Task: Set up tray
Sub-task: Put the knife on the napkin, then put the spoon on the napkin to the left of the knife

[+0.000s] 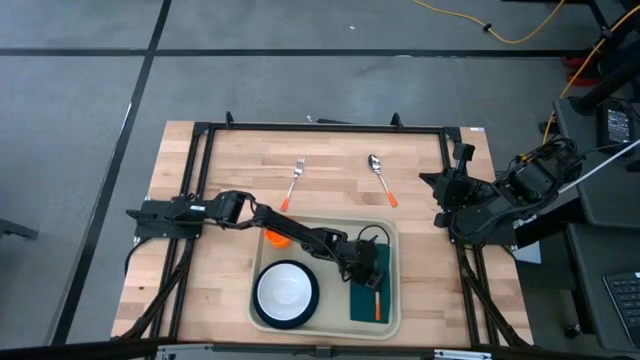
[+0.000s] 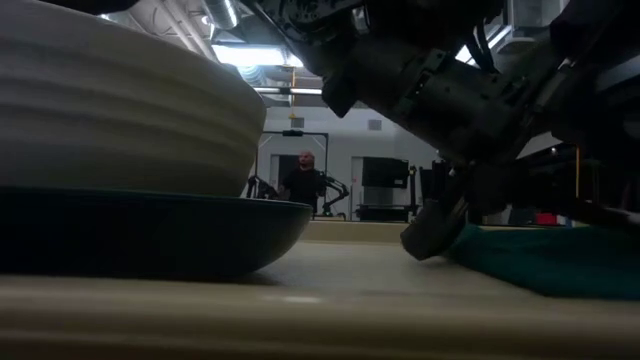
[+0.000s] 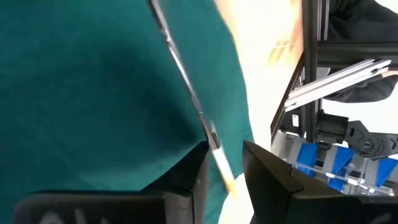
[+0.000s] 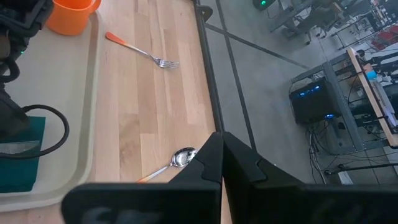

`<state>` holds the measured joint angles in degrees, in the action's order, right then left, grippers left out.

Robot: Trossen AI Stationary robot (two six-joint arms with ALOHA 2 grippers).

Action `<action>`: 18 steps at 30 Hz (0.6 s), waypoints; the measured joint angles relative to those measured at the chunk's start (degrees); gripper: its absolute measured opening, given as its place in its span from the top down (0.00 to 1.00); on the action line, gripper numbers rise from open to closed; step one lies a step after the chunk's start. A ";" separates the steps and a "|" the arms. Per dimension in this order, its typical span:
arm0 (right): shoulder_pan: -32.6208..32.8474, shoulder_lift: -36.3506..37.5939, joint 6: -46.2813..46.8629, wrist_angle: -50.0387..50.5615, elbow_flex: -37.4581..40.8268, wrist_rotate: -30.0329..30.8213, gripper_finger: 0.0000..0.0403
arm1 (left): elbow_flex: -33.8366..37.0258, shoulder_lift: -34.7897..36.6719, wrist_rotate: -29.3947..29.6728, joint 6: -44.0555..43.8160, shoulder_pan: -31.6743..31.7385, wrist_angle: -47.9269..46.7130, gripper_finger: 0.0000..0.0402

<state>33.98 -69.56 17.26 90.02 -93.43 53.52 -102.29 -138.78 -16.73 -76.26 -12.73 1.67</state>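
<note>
The cream tray lies at the table's near middle. It carries an orange cup, a white bowl on a dark teal plate, and a green napkin with an orange-handled knife lying flat on it. My left gripper hangs low over the napkin, open. Its fingers stand on either side of the knife's handle end, with a gap showing on both sides. My right gripper waits shut, raised over the table's right side. A fork and a spoon lie on the wood behind the tray.
The low view shows the bowl and plate close by, and the left fingers just off the napkin's edge. A black frame rims the table. A person stands far back in the room.
</note>
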 joint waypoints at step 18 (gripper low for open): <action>0.01 -0.01 0.02 0.00 0.01 -0.08 0.98 | -0.64 -0.04 3.19 1.64 0.47 2.46 0.77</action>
<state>33.98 -69.57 17.28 90.01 -93.41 53.44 -102.94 -138.82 -13.55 -74.62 -12.25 4.13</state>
